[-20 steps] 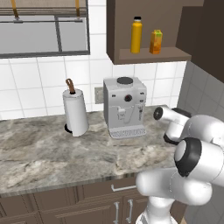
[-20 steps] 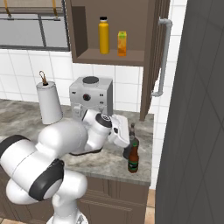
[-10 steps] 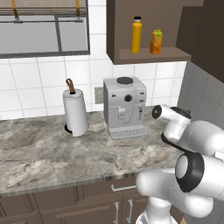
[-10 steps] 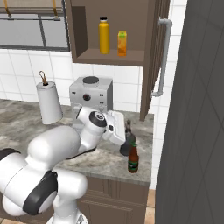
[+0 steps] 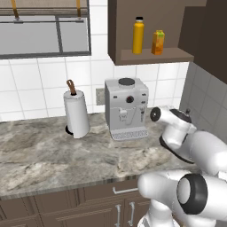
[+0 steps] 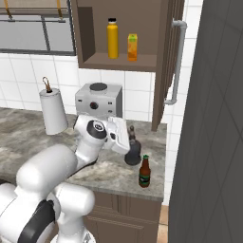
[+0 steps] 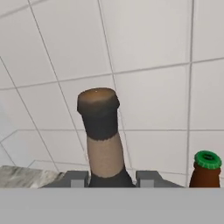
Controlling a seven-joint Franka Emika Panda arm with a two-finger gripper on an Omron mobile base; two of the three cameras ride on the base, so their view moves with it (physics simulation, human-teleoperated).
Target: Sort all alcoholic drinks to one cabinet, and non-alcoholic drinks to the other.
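My gripper (image 7: 111,180) is shut on the neck of the squat black bottle (image 7: 103,140). In the right base view that black bottle (image 6: 132,153) stands low over the counter's right end, with the gripper (image 6: 126,139) on it from the left. The slim brown beer bottle (image 6: 144,172) with its green cap (image 7: 206,160) stands upright just to the right, near the counter's front edge. A yellow-orange bottle (image 6: 112,39) and an orange carton (image 6: 132,47) stand on the shelf of the open cabinet (image 6: 118,61). They show again as bottle (image 5: 138,35) and carton (image 5: 157,42).
The cabinet door (image 6: 163,57) with its grey tubular handle (image 6: 176,61) hangs open above the bottles. A coffee machine (image 5: 127,108) and a paper towel roll (image 5: 76,113) stand at the tiled wall. A tall dark grey panel (image 6: 213,118) closes off the right side.
The hand has swung and carried the black bottle a little to the left, away from the beer bottle. The beer bottle and the drinks on the shelf have stayed put.
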